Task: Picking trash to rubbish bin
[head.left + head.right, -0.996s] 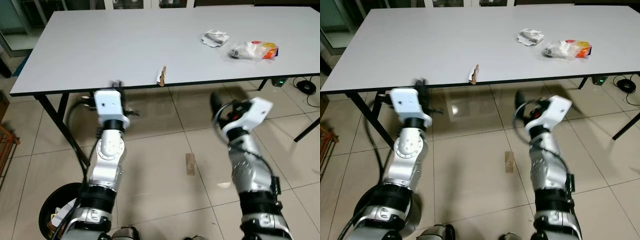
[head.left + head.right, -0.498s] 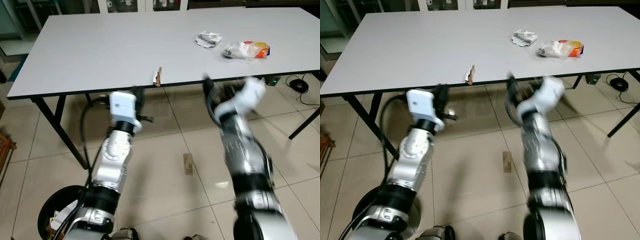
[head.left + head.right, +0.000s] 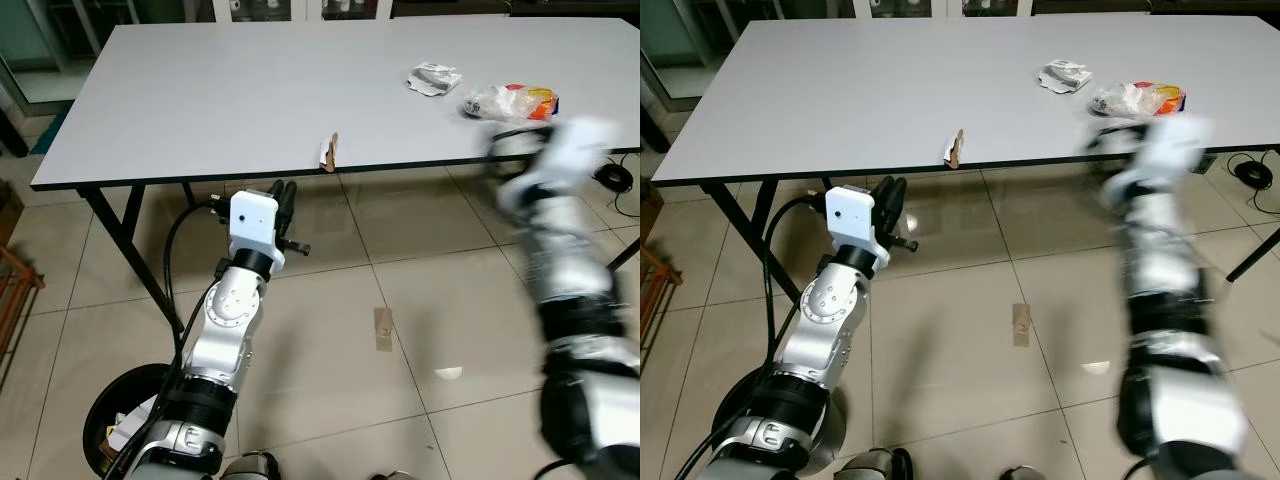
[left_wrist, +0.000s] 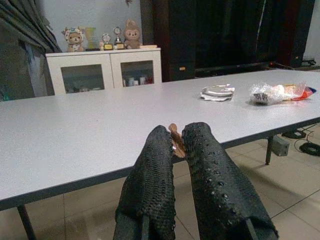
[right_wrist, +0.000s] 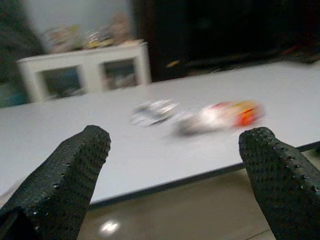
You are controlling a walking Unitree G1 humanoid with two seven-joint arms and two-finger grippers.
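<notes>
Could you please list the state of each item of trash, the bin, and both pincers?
Left pincer: shut, empty, in front of the table edge, above table height.
Right pincer: open wide, raised toward the table, blurred.
Brown scrap: at the table's near edge.
Crumpled wrapper: lying on the table.
Plastic bag: lying beside the wrapper.
Bin: on the floor, holding trash.

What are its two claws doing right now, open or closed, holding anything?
Left gripper: fingers close together, holding nothing, in front of the table edge, above table height.
Right gripper: fingers wide open, holding nothing, facing the plastic bag on the table.
</notes>
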